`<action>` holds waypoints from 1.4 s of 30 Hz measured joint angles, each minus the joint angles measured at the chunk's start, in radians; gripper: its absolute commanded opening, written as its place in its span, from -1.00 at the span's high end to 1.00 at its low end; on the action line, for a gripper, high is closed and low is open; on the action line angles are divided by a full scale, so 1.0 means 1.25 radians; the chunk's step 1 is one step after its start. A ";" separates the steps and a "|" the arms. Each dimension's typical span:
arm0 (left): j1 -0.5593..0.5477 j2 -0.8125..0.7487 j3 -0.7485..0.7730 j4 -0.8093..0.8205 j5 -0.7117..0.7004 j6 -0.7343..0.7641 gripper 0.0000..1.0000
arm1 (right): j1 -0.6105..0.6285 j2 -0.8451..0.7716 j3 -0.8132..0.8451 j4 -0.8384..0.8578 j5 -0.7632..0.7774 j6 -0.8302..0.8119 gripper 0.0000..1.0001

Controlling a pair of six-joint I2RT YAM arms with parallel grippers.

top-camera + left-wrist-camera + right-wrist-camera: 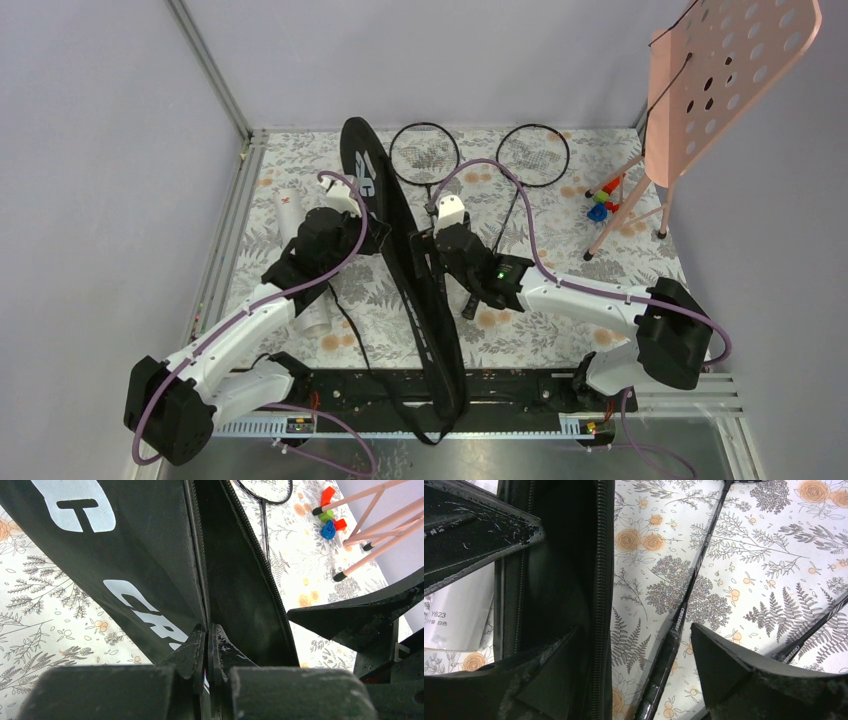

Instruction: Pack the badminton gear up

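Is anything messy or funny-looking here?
Yes. The black racket bag stands tipped up on its edge, unzipped, pinched by the left gripper. Its narrow end pokes past the table's near edge. Both rackets lie outside it.

Large white letters ran along the black bag (125, 545) — only "CR" could be read whole, below a cut-off letter. In the right wrist view one racket (677, 617) carried small print on its shaft that looked like "CROSSWAY" (tiny and slanted). The second racket (804, 646) bore similar print. A label on the white tube (454, 605) read "Y623".
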 measured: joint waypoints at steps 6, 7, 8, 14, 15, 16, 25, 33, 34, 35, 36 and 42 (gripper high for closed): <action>0.000 0.000 0.003 0.000 0.015 0.017 0.93 | 0.001 0.002 -0.001 0.007 -0.025 -0.002 1.00; 0.000 0.000 0.003 0.000 0.014 0.017 0.69 | 0.001 0.002 -0.001 0.008 -0.036 -0.001 1.00; 0.000 0.000 0.003 -0.001 0.012 0.016 0.41 | 0.001 0.002 -0.001 0.010 -0.043 -0.003 1.00; 0.002 0.026 0.027 -0.023 0.006 -0.011 -0.79 | 0.001 0.025 0.053 -0.041 -0.038 -0.007 1.00; 0.002 0.037 0.035 -0.031 0.008 -0.013 -0.84 | 0.001 0.035 0.075 -0.053 -0.033 -0.009 1.00; 0.003 0.048 0.042 -0.036 0.010 -0.020 -0.87 | 0.001 0.044 0.095 -0.065 -0.027 -0.010 1.00; 0.004 0.115 0.050 -0.037 0.051 -0.072 -0.95 | 0.001 0.071 0.172 -0.137 0.012 0.012 1.00; -0.045 0.171 0.050 -0.085 0.040 -0.103 -0.91 | 0.001 0.071 0.173 -0.140 0.056 0.044 1.00; -0.054 0.176 0.050 -0.094 0.038 -0.108 -0.91 | 0.001 0.071 0.173 -0.140 0.064 0.046 1.00; -0.062 0.179 0.051 -0.101 0.037 -0.112 -0.91 | 0.002 0.071 0.174 -0.141 0.073 0.049 1.00; -0.072 0.182 0.051 -0.107 0.035 -0.115 -0.91 | 0.002 0.071 0.175 -0.141 0.083 0.051 1.00; -0.120 0.182 0.045 -0.143 0.014 -0.121 -0.92 | 0.002 0.079 0.185 -0.139 0.113 0.054 1.00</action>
